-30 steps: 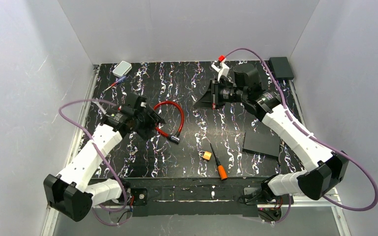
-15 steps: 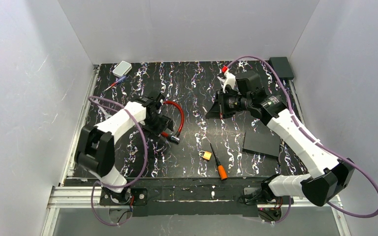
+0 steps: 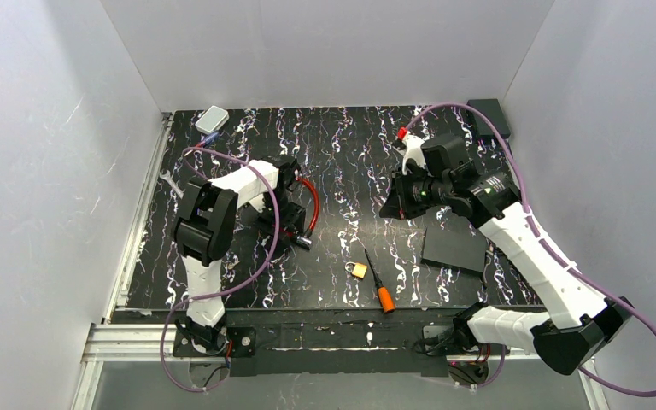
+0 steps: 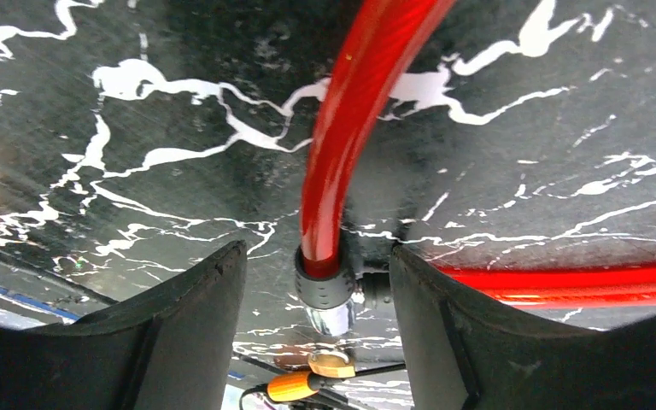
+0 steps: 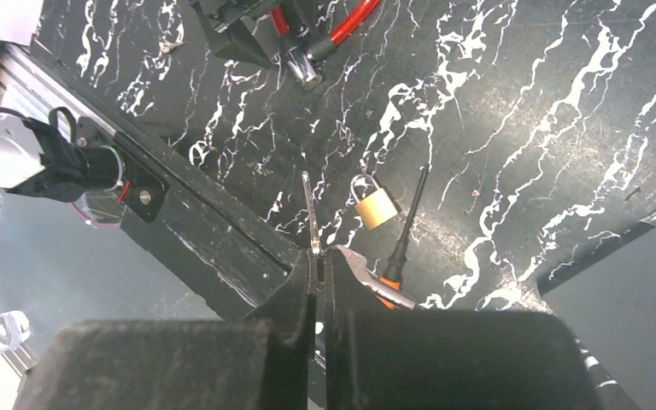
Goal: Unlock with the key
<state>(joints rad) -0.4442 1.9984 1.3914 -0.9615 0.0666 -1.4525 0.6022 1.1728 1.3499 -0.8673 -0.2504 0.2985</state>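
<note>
My right gripper point(image 5: 320, 256) is shut on the key point(image 5: 309, 213), whose thin silvery blade sticks out past the fingertips. It hangs above the mat point(image 3: 390, 202), up and right of the small brass padlock point(image 3: 358, 270), which also shows in the right wrist view point(image 5: 376, 205). My left gripper point(image 4: 316, 256) is open, its jaws on either side of the grey and chrome end point(image 4: 325, 290) of the red cable lock point(image 3: 312, 201), with gaps on both sides. In the top view it point(image 3: 280, 218) sits low over that cable.
An orange-handled screwdriver point(image 3: 383, 295) lies just right of the padlock. A black plate point(image 3: 454, 248) lies at the right. A white box point(image 3: 212, 119) and a blue pen point(image 3: 207, 137) are at the back left, a black box point(image 3: 487, 115) at the back right.
My left arm has folded up and its gripper has moved right onto the cable lock's end. My right gripper has shifted right and slightly nearer with the key.
</note>
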